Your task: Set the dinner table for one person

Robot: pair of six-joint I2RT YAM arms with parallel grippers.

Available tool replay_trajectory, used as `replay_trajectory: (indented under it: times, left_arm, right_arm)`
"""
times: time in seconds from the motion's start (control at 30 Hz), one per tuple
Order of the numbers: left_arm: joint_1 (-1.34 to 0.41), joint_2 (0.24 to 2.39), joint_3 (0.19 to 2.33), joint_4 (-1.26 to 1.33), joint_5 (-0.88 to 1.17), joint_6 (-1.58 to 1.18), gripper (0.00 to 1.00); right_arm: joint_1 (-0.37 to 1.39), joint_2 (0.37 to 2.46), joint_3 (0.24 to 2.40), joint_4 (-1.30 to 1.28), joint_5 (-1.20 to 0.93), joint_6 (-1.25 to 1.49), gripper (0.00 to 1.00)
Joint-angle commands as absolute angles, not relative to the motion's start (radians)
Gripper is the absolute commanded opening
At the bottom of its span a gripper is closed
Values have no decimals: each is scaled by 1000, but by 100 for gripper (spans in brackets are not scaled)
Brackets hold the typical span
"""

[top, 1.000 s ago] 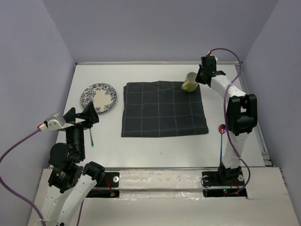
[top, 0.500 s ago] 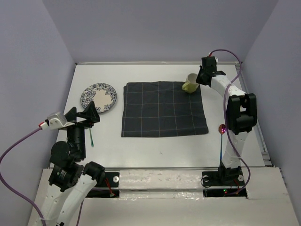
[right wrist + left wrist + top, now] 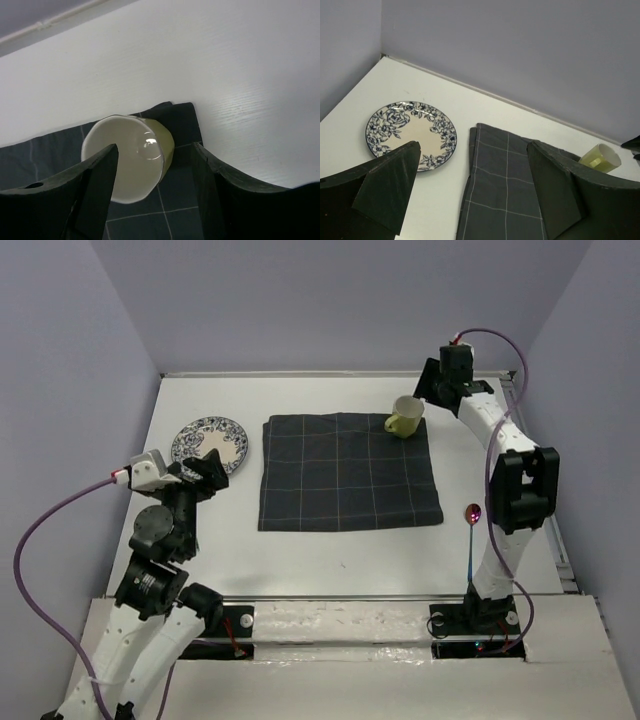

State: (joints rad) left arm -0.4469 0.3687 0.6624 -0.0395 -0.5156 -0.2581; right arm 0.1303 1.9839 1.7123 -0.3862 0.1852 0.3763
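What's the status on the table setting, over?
Both claws open, empty: left claw near the plate, right claw by the cup. Cup on cloth's far right corner; plate and spoon on bare dinner table. Nothing in the way.

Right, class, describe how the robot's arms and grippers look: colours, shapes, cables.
The left arm and right arm share white links and black joints. The left gripper and right gripper each have two dark, wedge-shaped fingers. A purple cable loops off each wrist.
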Motion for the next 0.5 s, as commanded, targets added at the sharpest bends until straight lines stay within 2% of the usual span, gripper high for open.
replay_trajectory:
  times: [0.0,0.17,0.3,0.47]
  left_arm:
    - [-434,455,739,-69,-505,-328,99]
    - [-428,583,752,-112,-466,-484,99]
    - [-378,679,700,-39,-448,-624,99]
    - [-212,825,563,89,-393,-849,99]
  right_arm:
    - [123,1780,1678,-379,103,391,65]
    - [202,1481,1302,-140,-29,495,64]
    - [386,1350,1123,-57,35,500,64]
    - [578,1217,965,-15,38,511,64]
